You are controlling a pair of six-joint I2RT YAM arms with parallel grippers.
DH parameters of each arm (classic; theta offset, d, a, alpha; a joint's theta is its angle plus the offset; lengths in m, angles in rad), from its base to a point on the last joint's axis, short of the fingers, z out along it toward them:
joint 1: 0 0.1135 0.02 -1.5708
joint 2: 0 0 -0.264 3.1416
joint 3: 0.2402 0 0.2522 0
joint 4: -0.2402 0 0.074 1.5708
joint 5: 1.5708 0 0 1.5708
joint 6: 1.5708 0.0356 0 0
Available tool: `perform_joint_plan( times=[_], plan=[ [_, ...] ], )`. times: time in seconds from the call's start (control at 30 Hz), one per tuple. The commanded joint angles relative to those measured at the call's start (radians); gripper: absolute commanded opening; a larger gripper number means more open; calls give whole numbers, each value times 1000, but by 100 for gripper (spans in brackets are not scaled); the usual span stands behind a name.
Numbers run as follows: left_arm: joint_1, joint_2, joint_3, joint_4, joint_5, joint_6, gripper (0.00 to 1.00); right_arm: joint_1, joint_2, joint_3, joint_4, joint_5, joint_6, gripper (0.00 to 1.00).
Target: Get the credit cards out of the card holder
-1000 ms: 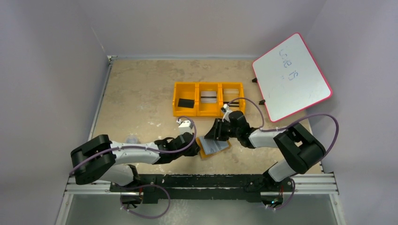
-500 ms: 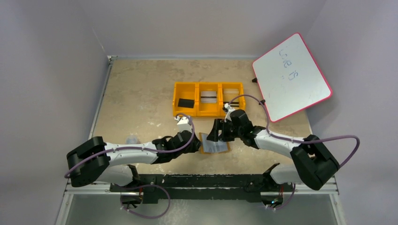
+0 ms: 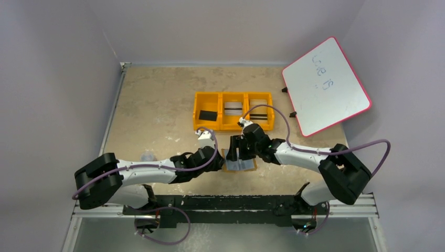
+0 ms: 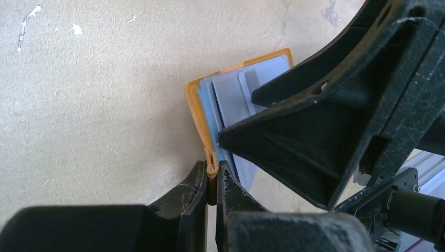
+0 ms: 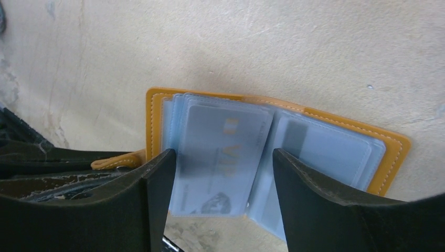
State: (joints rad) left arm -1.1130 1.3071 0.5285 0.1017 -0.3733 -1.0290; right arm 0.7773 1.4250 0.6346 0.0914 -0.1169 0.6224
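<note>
The card holder (image 3: 240, 165) lies open on the table, tan outside with pale blue-grey pockets (image 5: 325, 149). My left gripper (image 4: 211, 181) is shut on its tan closing strap (image 4: 210, 160) at the left edge. My right gripper (image 5: 220, 173) is open, its fingers (image 5: 157, 184) standing either side of a pocket sleeve that holds a pale credit card (image 5: 220, 157) with gold lettering. In the top view the right gripper (image 3: 239, 152) hangs over the holder and hides part of it. Other cards (image 3: 233, 108) lie in the orange tray.
The orange three-compartment tray (image 3: 220, 122) stands behind the holder, with a black block (image 3: 208, 115) in its left bin and striped cards (image 3: 257, 103) in the right bin. A whiteboard (image 3: 325, 86) leans at the back right.
The holder has swung from tilted to lying square on the table. My right gripper stayed roughly in place over its open pockets. My left gripper shifted slightly and kept its hold.
</note>
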Motion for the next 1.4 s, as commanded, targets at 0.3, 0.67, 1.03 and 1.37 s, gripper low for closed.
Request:
perform_joint_plan(
  times=[0.3, 0.67, 1.03, 1.37],
  plan=[
    [-1, -41, 18, 24, -33, 6, 0, 2, -87, 44, -173, 237, 15, 59],
    [-2, -31, 21, 17, -34, 6, 0, 2, -113, 56, -243, 251, 28, 61],
    [-2, -19, 23, 6, -37, 5, 0, 2, -115, 98, -299, 298, 7, 70],
    [-2, -14, 13, 2, -45, -1, 0, 9, -83, 55, -102, 30, -56, 72]
  ],
)
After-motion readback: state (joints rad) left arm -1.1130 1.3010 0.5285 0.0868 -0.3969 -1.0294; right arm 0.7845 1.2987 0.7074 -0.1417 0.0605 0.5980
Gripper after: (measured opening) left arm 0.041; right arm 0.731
